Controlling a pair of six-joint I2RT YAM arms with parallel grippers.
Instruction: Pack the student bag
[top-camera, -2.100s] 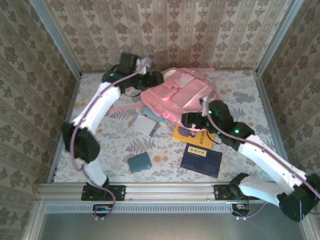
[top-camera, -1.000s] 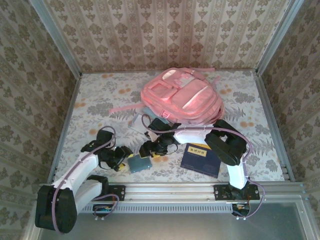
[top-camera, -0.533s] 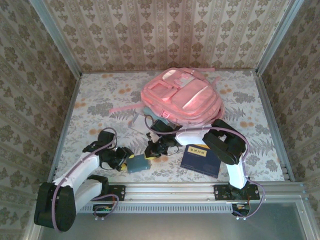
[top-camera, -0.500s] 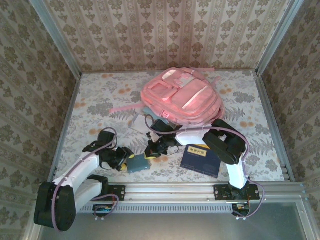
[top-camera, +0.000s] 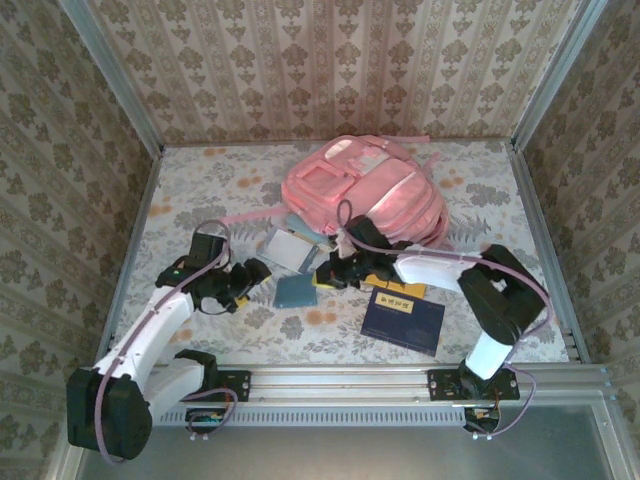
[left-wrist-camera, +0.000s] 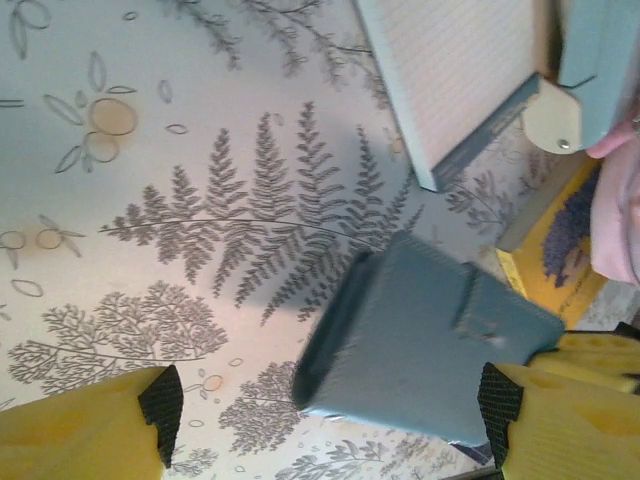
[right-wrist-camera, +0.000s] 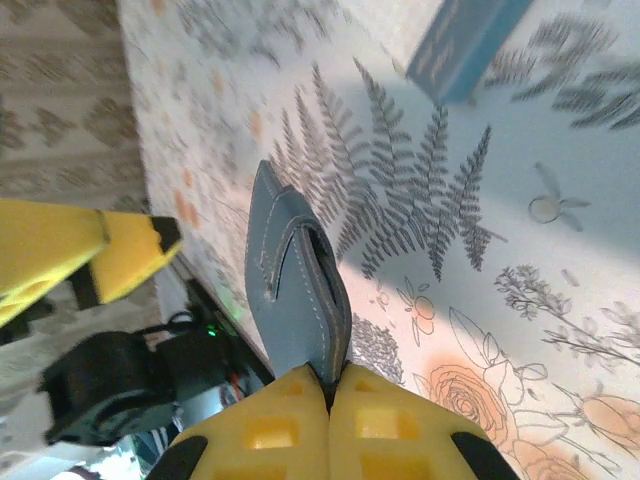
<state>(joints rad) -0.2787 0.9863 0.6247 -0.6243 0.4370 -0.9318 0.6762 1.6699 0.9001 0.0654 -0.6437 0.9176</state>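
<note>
Bag (top-camera: 365, 195) lies flat at the far middle of the table (top-camera: 200, 200), front pockets up, close to the right gripper. It is pink cloth, sagging and creased, so expect it to be soft and floppy. It will likely fold rather than lift as one piece, so pinch a zipper edge or the top loop, not a slack panel. You cannot tell whether the main zipper is open. Right gripper (right-wrist-camera: 330, 385) is clenched on one edge of a blue-grey pouch (right-wrist-camera: 295, 290), which is tilted, and the shadow beneath suggests it is raised. Left gripper (left-wrist-camera: 325, 430) stands spread, with the pouch ahead between its fingers (left-wrist-camera: 90, 440), grasping nothing. Notebook (left-wrist-camera: 450, 90), yellow book (left-wrist-camera: 545, 255) and dark blue book (top-camera: 403, 318) lie between bag and arms. Surface is flat and pale, printed with ferns and flowers, probably slick under book covers. Wallpapered walls (top-camera: 330, 60) close three sides and a metal rail (top-camera: 340, 383) runs along the near edge, so you have little room for wide swings.
</note>
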